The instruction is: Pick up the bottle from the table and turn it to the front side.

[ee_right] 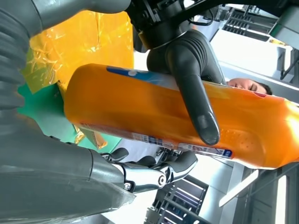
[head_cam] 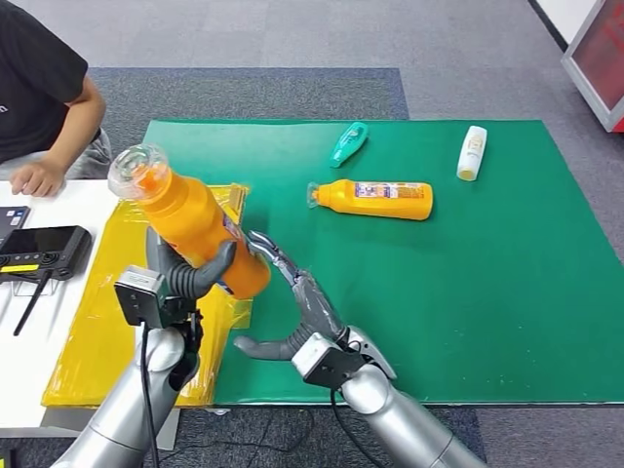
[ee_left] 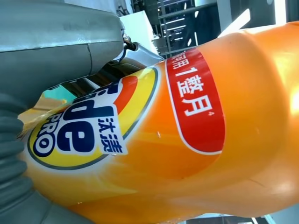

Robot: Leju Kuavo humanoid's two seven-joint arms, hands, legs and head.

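A: What do we have in our left hand (head_cam: 184, 283)?

B: We grip the orange bottle (head_cam: 193, 222) around its lower body, our thick thumb wrapped across the front of it. It is lifted off the green mat (head_cam: 442, 292), tilted, with its clear cap (head_cam: 138, 172) pointing up and away from the mat, toward the person's arm (head_cam: 70, 127).

A: Where does it hang relative to the mat?

B: Over the mat's left side, just where the yellow sheet (head_cam: 96, 331) meets the mat's edge. In the left wrist view we read the round blue and yellow logo (ee_left: 84, 128) and a red label with white characters (ee_left: 195, 100) facing that camera.

A: And our right hand (head_cam: 294, 302)?

B: It holds nothing. Its fingers are spread, with the fingertips (head_cam: 261, 244) reaching up to the base of the bottle; we cannot tell whether they touch it. In the right wrist view the left thumb (ee_right: 194, 88) lies across the bottle while our right fingers (ee_right: 155, 172) sit apart from it.

A: What else lies on the mat?

B: A second orange bottle (head_cam: 375, 199) on its side near the mat's middle, a small teal bottle (head_cam: 349, 143) close to the far edge, and a white bottle (head_cam: 472, 152) toward the far right corner. Off the mat beyond the yellow sheet, a black device (head_cam: 44, 252) rests on a white table (head_cam: 29, 341).
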